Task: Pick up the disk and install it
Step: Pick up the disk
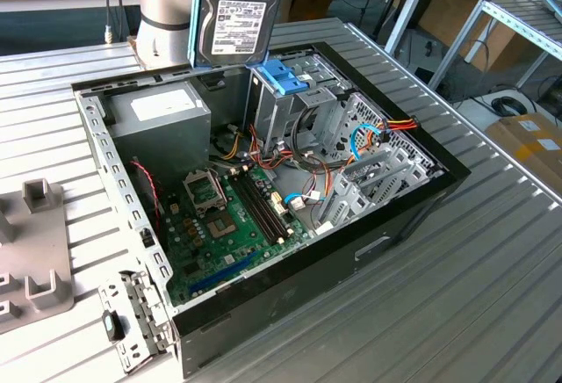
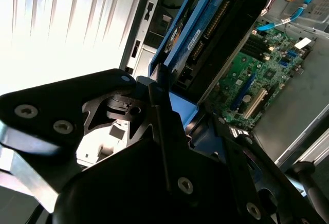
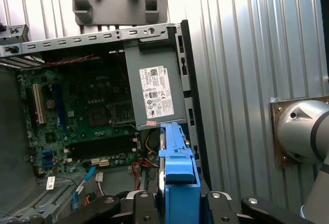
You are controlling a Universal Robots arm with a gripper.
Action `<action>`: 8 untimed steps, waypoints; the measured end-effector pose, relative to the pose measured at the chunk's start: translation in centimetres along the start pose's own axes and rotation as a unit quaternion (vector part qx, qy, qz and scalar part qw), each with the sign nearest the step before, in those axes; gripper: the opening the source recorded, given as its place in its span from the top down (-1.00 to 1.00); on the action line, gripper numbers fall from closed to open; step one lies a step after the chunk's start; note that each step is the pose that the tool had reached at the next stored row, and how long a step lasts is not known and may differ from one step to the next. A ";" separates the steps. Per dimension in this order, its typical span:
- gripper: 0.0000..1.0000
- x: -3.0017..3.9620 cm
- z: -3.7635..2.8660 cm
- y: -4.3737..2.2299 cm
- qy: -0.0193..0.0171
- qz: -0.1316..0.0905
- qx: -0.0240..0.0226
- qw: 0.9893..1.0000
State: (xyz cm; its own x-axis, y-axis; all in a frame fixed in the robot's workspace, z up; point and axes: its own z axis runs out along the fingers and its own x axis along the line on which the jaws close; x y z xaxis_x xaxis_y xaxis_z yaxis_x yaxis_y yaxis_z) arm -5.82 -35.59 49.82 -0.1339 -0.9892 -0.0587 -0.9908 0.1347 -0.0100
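Observation:
The disk (image 1: 239, 16) hangs upright above the back of the open computer case (image 1: 413, 212), its white label facing the exterior view and its blue frame along the edges. My gripper (image 3: 179, 199) is shut on it, with a dark finger (image 3: 146, 203) on either side of the blue frame (image 3: 177, 162). In the second wrist view the disk (image 2: 208, 39) shows edge-on, with its circuit board side and connector, tilted over the case's inside. The blue latch (image 1: 281, 75) and its silver metal cage (image 1: 294, 115) stand just below the disk.
Inside the case lie a green motherboard (image 1: 224, 216), a grey metal box with a white label (image 1: 162, 112) and bundles of coloured cables (image 1: 386, 133). The arm's base (image 1: 162, 14) stands behind the case. A grey fixture (image 1: 35, 256) lies on the slatted metal table (image 1: 474, 295).

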 end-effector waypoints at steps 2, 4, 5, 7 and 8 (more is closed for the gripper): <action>0.25 0.08 0.00 -0.01 0.000 0.000 0.000 1.000; 0.25 0.16 -0.01 -0.02 0.000 0.000 0.000 1.000; 0.25 0.21 -0.01 -0.03 0.000 0.000 0.000 1.000; 0.25 0.30 -0.02 -0.04 0.000 0.000 0.000 1.000; 0.25 0.34 -0.02 -0.05 0.000 0.000 0.000 1.000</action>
State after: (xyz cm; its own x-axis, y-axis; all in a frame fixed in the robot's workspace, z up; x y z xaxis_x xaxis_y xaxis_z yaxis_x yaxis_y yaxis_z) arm -5.82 -35.94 49.82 -0.1339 -0.9892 -0.0588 -0.9908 0.1347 -0.0100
